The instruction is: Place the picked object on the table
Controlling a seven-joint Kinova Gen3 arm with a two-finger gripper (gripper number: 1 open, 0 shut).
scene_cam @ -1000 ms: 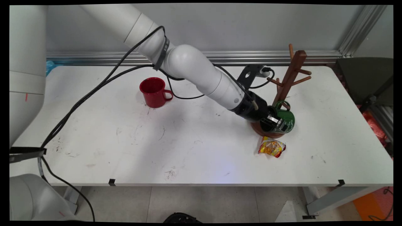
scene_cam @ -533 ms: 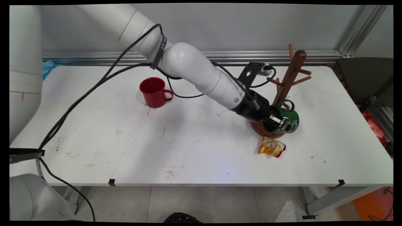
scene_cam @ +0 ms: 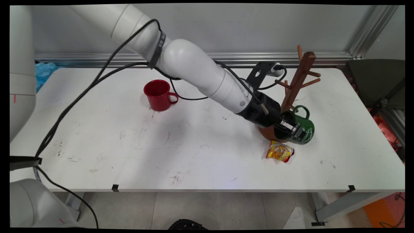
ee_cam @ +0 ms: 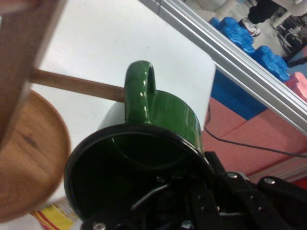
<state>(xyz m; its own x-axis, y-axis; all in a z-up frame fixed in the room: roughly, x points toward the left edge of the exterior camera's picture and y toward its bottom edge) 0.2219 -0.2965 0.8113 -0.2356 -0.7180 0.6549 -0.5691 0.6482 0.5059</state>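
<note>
Snack packet (scene_cam: 280, 152) lies near the table's (scene_cam: 97, 161) front edge, right of centre, just in front of the rack base. Behind it the gripper (scene_cam: 288, 127) holds the green mug (scene_cam: 302, 131) tipped on its side, fingers clamped on the rim with one inside the mouth; the hand view shows the mug's (ee_cam: 168, 120) dark opening right against the linkage, handle up. Mug has shifted right over the last second: earlier its handle sat by the rack's low peg, now the handle is a little further right, still beside the peg. In the hand view the peg (ee_cam: 72, 84) ends just beside the handle loop; whether it is touching or just behind, I can't tell. Round wooden base (ee_cam: 29, 158) sits left of the mug. Red mug (scene_cam: 159, 94) stands upright well apart, toward the back edge, left of centre.
</note>
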